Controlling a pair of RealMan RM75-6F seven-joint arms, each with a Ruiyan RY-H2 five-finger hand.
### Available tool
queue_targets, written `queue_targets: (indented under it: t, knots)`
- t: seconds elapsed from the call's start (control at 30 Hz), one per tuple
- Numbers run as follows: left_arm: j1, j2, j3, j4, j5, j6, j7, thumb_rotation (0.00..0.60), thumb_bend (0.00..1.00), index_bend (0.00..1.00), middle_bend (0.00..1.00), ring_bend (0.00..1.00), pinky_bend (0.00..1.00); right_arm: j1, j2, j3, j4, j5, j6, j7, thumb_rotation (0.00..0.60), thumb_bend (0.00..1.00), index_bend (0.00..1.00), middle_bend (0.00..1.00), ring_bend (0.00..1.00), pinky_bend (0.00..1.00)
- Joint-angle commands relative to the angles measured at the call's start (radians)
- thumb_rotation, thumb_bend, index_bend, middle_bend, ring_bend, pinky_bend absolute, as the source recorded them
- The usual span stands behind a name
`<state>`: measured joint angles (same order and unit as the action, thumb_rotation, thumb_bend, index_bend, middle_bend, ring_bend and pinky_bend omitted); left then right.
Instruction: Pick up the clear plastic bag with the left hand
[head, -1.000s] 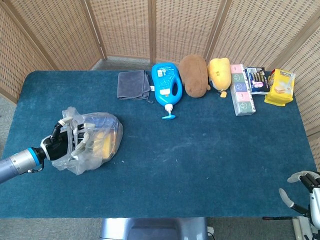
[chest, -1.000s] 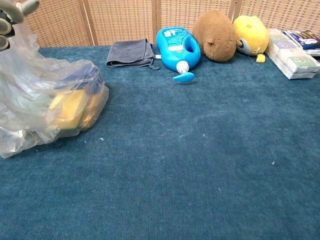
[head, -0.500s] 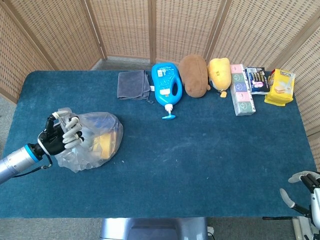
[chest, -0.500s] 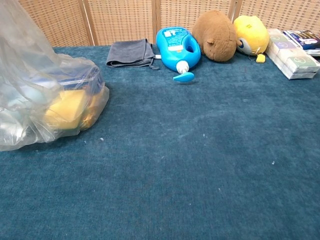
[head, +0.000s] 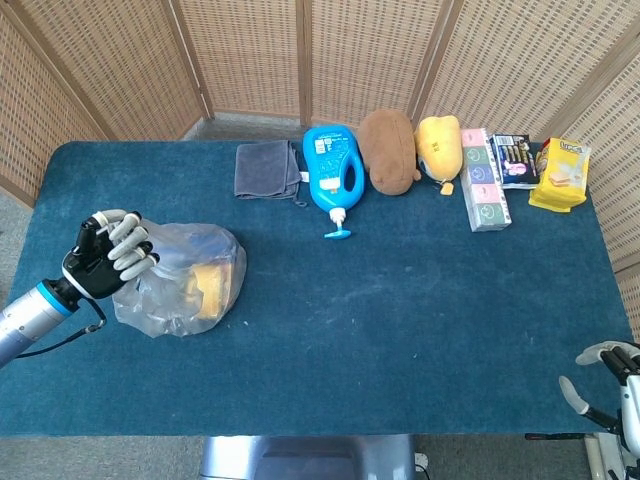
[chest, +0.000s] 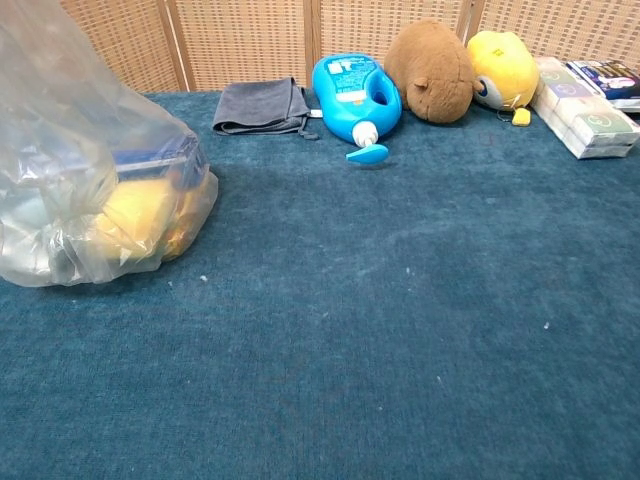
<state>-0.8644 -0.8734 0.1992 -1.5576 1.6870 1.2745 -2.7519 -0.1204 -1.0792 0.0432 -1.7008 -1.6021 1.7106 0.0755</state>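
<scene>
- The left robot hand (head: 105, 262) sits near the left edge of the desk (head: 400, 330), its fingers curled around the gathered top of the clear plastic bag (head: 185, 280), gripping it.
- The bag's bottom appears to rest on the blue desk surface near the left edge; something yellow shows through the plastic.
- The chest view shows the bag (chest: 95, 190) at far left, its plastic rising out of the frame.
- The right robot hand (head: 610, 385) shows only partly, off the desk's near right corner; it is half open, its thumb apart from the fingers.
- Along the far edge lie a grey cloth (head: 266, 169), a blue bottle (head: 333, 170), a brown plush toy (head: 388, 149), a yellow plush toy (head: 439, 146) and some boxes (head: 484, 192).
</scene>
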Motion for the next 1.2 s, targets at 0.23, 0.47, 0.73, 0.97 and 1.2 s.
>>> queue_targets:
  t: [0.23, 0.47, 0.73, 0.97, 1.2]
  knots:
    - [-0.052, 0.028, -0.079, -0.053, -0.036, -0.091, 0.015, 0.280, 0.71, 0.77, 0.89, 0.95, 0.94, -0.003, -0.004, -0.001, 0.013, 0.005, 0.001, 0.016, 0.129, 0.32, 0.49, 0.44, 0.32, 0.21]
    - [-0.089, 0.067, -0.152, -0.094, -0.048, -0.131, 0.017, 0.302, 0.71, 0.77, 0.89, 0.95, 0.94, -0.007, -0.008, -0.003, 0.022, 0.009, 0.004, 0.027, 0.132, 0.32, 0.49, 0.44, 0.32, 0.21]
    - [-0.121, 0.083, -0.224, -0.120, -0.084, -0.189, 0.021, 0.301, 0.71, 0.77, 0.89, 0.95, 0.94, -0.011, -0.009, -0.003, 0.029, 0.009, 0.008, 0.035, 0.132, 0.32, 0.49, 0.44, 0.32, 0.21]
    - [-0.134, 0.097, -0.279, -0.131, -0.107, -0.226, 0.023, 0.301, 0.71, 0.77, 0.89, 0.95, 0.94, -0.009, -0.011, 0.000, 0.028, 0.009, 0.009, 0.035, 0.136, 0.32, 0.49, 0.44, 0.32, 0.21]
    - [-0.160, 0.103, -0.335, -0.125, -0.129, -0.291, 0.025, 0.304, 0.71, 0.77, 0.89, 0.95, 0.94, -0.005, -0.015, 0.001, 0.024, 0.008, 0.005, 0.028, 0.135, 0.32, 0.49, 0.44, 0.32, 0.21]
